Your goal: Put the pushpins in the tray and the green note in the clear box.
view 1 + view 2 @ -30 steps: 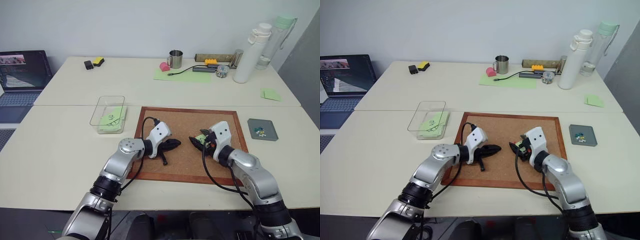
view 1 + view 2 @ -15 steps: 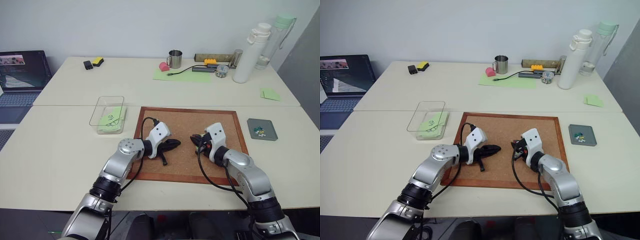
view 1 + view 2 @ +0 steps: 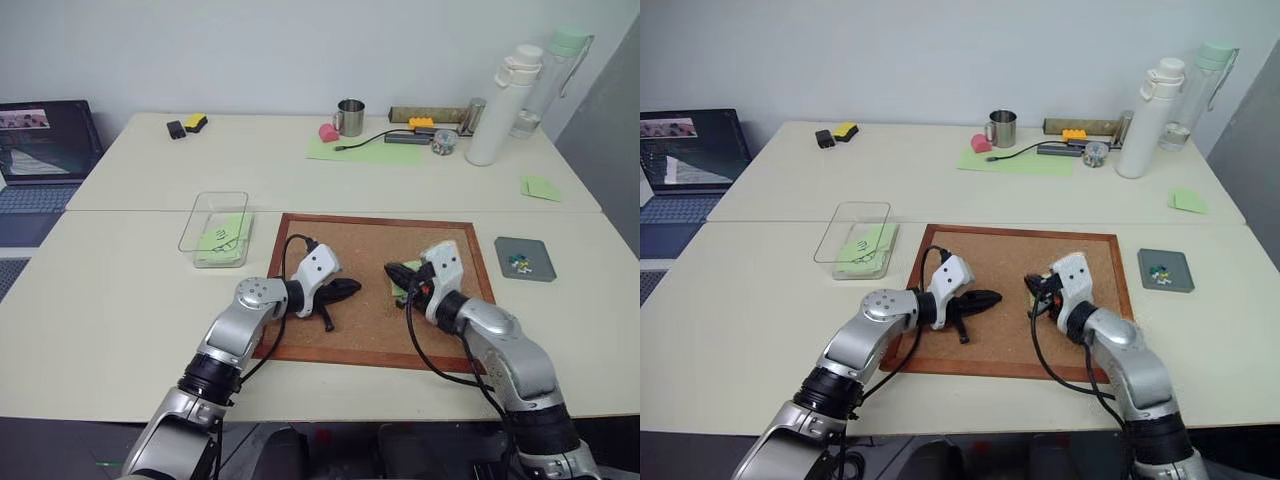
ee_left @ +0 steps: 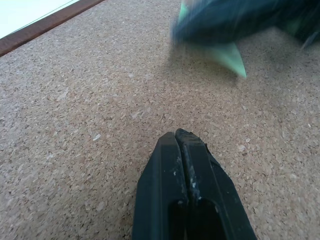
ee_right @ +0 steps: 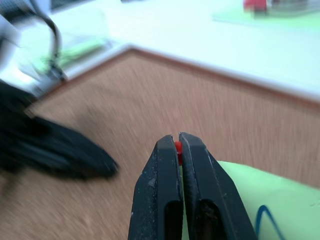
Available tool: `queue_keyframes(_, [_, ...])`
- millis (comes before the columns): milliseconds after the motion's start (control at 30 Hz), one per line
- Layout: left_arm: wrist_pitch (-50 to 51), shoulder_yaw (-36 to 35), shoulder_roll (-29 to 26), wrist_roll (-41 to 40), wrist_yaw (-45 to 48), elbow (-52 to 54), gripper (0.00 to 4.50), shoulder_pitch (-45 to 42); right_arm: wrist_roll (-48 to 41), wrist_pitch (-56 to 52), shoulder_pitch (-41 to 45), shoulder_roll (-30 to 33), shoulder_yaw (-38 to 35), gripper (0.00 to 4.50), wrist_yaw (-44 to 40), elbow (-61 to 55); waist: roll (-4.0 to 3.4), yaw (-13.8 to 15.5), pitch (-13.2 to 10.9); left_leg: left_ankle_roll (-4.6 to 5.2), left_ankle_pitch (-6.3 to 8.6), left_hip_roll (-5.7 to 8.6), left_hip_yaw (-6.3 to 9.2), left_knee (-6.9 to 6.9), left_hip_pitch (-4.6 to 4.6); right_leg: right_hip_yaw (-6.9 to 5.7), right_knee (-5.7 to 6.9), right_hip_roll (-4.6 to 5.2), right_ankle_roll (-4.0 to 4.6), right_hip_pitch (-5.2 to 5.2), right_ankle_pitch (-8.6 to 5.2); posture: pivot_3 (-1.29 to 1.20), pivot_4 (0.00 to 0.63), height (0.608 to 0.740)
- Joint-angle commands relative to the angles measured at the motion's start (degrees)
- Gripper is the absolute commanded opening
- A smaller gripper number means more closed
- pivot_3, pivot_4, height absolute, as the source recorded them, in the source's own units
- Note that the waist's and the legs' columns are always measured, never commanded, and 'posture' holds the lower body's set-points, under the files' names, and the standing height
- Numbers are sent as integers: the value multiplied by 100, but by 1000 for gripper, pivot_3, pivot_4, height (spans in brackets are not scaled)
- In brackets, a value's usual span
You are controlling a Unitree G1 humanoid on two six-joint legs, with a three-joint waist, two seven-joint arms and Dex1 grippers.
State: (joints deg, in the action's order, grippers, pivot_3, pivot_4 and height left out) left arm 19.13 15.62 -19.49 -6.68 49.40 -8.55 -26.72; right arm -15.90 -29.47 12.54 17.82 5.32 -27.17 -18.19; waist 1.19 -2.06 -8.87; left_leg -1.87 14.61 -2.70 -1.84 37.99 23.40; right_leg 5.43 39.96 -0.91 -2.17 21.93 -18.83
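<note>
A: How is the right gripper [image 5: 176, 141] seen?

B: Its two black fingers are pressed together, and a red pushpin [image 5: 178, 146] is pinched between the tips. The green note [image 5: 252, 192] is seen just under and beside those fingers, over the corkboard [image 3: 370, 240], with one edge raised; whether it is touched cannot be told.

A: And the left gripper [image 4: 175, 135]?

B: Its fingers are closed on nothing, the tips held close above bare cork near the corkboard's middle. It is pointed toward the right gripper, and an open strip of cork is left between the two.

A: Where are the containers placed, relative to the corkboard?

B: The tray [image 3: 526, 259] is set just beyond the corkboard's right edge, and a few pushpins [image 3: 518, 262] are seen lying in it. The clear box [image 3: 216, 229] is set just beyond the left edge, near the far corner; another green note [image 3: 224, 239] is seen in or under it, which of the two cannot be told.

A: What room is left around the corkboard?

B: Bare table [image 3: 120, 290] is seen to the left and along the near edge. Beyond the far edge a wide bare band is left; a mug [image 3: 351, 117] and a white bottle [image 3: 497, 108] are stood well behind it
</note>
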Motion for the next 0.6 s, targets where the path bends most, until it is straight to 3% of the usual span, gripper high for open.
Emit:
queue_keyframes(33, [36, 5, -101, 88, -13, -144, 0, 112, 120, 138, 9, 244, -146, 49, -8, -304, 0, -2, 0, 0, 0, 0, -1, 0, 0, 1, 0, 0, 0, 0, 0, 0, 150, 740])
queue_keyframes(100, [210, -148, 8, -152, 12, -109, 0, 62, 406, 348, 17, 557, -47, 49, -121, -302, 1, -1, 0, 0, 0, 1, -1, 0, 0, 1, -1, 1, 0, 0, 0, 0, 150, 740])
queue_keyframes(300, [1186, -822, 355, -1113, -10, -64, 965, -328, 1085, 929, 27, 1315, 223, 0, -402, -176, 9, 10, -7, 1, 0, 2, -1, 2, 4, -4, 0, 2, 0, 5, 0, 0, 150, 740])
queue_keyframes(500, [1764, -995, 523, -1644, 123, 270, 1986, -394, 865, 905, 141, 1258, -85, 0, -418, -164, 13, 21, -9, 0, 0, 4, 5, 2, 16, -9, -6, 0, 0, 8, 0, 0, 150, 740])
queue_keyframes(533, [1847, -969, 547, -1754, 185, 405, 2361, -355, 779, 802, 180, 1193, -127, 0, -384, -243, 13, 23, -10, 0, 0, 2, 6, 2, 20, -8, -9, 2, 0, 10, 0, 0, 150, 740])
queue_keyframes(600, [1919, -912, 576, -1868, 234, 572, 2505, -307, 670, 632, 253, 1079, -164, 0, -332, -372, 12, 27, -10, -1, -1, -2, 10, 6, 34, -9, -7, 5, 0, 19, 0, 0, 150, 740])
